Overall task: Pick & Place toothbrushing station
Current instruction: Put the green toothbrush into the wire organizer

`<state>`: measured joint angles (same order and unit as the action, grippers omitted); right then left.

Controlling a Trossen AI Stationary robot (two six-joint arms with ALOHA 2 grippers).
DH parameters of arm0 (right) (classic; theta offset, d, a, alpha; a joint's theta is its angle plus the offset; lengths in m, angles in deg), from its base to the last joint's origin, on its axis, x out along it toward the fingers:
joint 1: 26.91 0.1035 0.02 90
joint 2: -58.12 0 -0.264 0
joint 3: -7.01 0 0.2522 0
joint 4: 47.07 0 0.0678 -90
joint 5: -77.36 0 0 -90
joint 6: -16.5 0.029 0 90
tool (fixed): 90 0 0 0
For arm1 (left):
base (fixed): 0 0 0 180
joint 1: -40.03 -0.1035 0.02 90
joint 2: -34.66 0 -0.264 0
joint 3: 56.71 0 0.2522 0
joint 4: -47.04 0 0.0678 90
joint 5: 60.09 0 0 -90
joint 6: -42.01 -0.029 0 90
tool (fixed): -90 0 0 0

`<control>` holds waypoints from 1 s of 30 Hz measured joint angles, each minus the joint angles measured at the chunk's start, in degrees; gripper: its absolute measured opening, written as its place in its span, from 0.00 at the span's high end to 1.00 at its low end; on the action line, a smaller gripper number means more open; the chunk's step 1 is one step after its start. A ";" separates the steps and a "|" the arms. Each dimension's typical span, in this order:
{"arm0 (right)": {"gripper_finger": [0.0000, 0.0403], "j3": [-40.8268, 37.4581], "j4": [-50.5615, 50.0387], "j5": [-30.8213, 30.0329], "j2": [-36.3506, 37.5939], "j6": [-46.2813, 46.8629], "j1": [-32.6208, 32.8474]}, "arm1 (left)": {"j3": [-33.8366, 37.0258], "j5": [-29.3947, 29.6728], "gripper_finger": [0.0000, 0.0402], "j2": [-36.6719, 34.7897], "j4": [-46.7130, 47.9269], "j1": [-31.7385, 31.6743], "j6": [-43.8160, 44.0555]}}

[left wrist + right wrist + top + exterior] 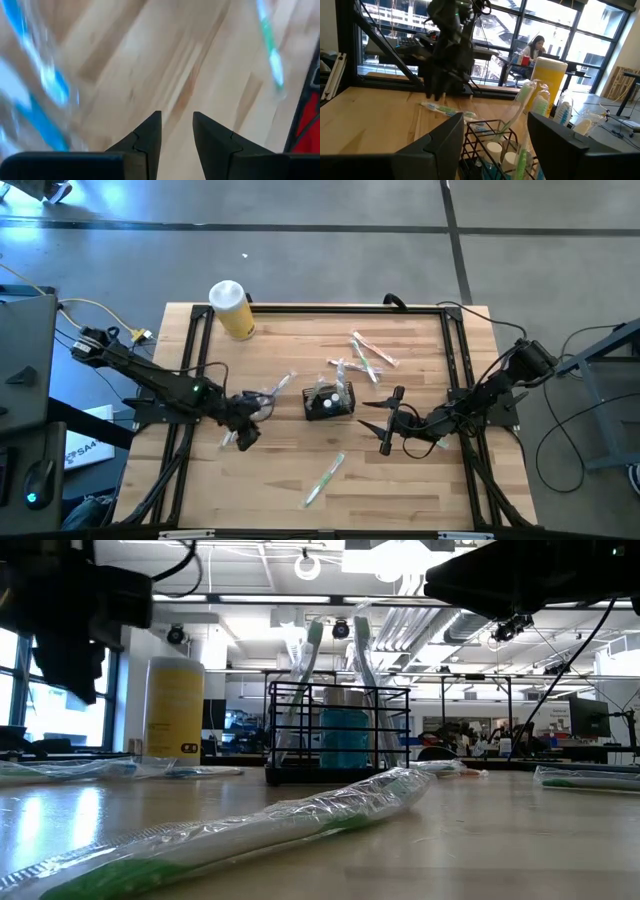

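The toothbrushing station, a small black mesh caddy (329,401), stands on its base at the middle of the wooden table. It holds a teal bottle and upright wrapped toothbrushes (335,735). My right gripper (391,421) is half open, just right of the caddy and facing it. In the right wrist view the caddy (492,145) sits ahead between the two fingers, apart from them. My left gripper (245,428) hovers left of the caddy, fingers a little apart (177,116) over bare wood, with a blue wrapped toothbrush (42,100) beside it.
Wrapped toothbrushes (272,391) lie behind the caddy to its right (366,354), near the left gripper and toward the near edge (325,478). A yellow cylinder with a white lid (232,310) stands at the far left. A black frame (320,308) borders the table. A person (535,47) sits in the room beyond.
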<state>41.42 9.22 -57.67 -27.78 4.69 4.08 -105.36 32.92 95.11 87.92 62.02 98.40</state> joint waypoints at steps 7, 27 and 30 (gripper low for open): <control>0.47 0.00 0.02 0.00 0.00 0.02 0.00 | 0.00 -0.10 0.73 1.74 2.99 7.78 13.37; 0.47 0.00 -0.87 0.21 0.00 0.87 -1.34 | 0.00 3.94 0.73 3.38 19.68 -1.37 20.25; 0.47 0.00 -1.71 0.32 0.00 2.78 -2.10 | 0.00 5.50 0.73 3.38 17.47 -5.48 16.86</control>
<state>41.42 7.50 -57.35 -27.78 7.47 1.97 -105.36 38.42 98.49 105.39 56.55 115.26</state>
